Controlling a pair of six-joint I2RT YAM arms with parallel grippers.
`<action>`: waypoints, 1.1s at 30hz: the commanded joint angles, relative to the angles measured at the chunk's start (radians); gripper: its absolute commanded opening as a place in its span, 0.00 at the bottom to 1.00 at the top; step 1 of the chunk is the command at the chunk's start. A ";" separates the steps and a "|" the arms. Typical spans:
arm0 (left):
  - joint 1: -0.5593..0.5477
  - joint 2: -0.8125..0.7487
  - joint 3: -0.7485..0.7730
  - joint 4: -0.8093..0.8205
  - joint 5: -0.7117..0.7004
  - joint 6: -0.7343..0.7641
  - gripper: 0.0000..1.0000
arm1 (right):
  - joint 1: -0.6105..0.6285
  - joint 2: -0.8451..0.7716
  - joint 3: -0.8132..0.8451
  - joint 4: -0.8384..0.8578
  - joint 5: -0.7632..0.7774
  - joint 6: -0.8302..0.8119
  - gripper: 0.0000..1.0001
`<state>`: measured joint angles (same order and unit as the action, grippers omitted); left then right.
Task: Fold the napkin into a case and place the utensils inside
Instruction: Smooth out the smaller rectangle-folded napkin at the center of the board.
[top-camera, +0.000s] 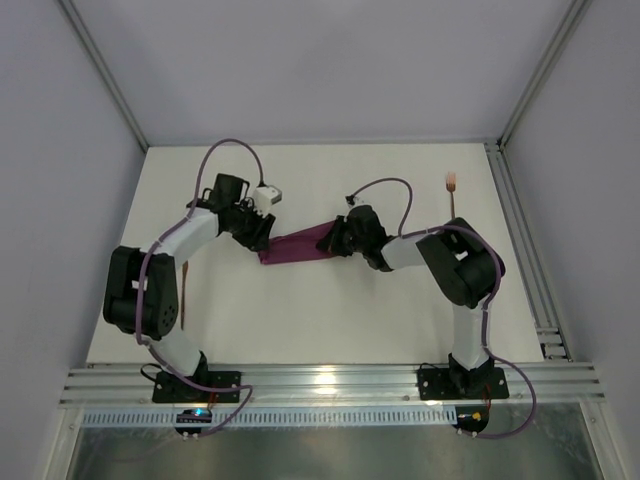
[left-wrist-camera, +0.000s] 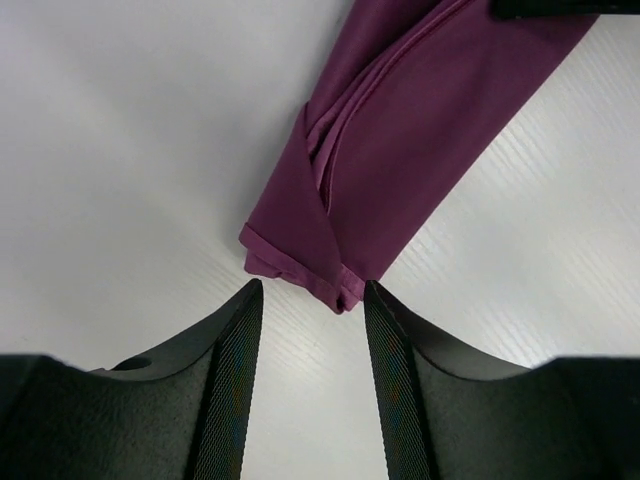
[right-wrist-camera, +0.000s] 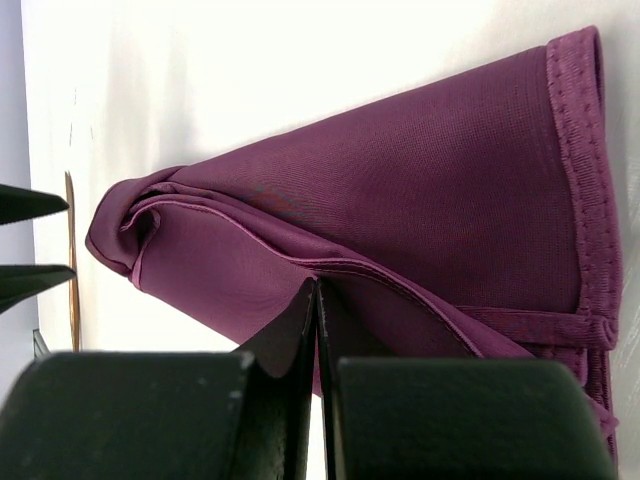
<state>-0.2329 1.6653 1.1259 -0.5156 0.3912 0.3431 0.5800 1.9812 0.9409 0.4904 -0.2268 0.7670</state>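
The folded napkin (top-camera: 295, 247) lies on the worktop (top-camera: 330, 320). The left hand (left-wrist-camera: 308, 298) is spread just by one end. The right hand (right-wrist-camera: 316, 292), pressed together, rests on the cloth near its middle.

The napkin (top-camera: 298, 247) is purple cloth, folded into a long thin strip w/ a few layers. It lies mid table (top-camera: 330, 320), tilted, its right end further back than its left. The left end has a folded corner & a stitched hem. There are 2 utensils, thin & copper. The right utensil (top-camera: 452, 200) lies near the back, wider end pointing away. The left utensil (top-camera: 183, 295) lies straight, well apart from the napkin.
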 joint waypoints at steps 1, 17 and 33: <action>-0.016 0.023 0.058 0.020 -0.069 -0.013 0.48 | -0.003 -0.001 0.038 -0.032 0.007 -0.011 0.04; -0.025 0.076 0.032 0.011 -0.103 0.019 0.26 | 0.118 0.091 0.248 -0.006 -0.082 0.003 0.05; -0.023 0.068 -0.008 0.081 -0.025 -0.030 0.00 | 0.176 0.220 0.332 0.070 -0.077 0.098 0.04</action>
<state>-0.2550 1.7611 1.1255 -0.4751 0.3210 0.3252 0.7456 2.1803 1.2163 0.4931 -0.3130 0.8276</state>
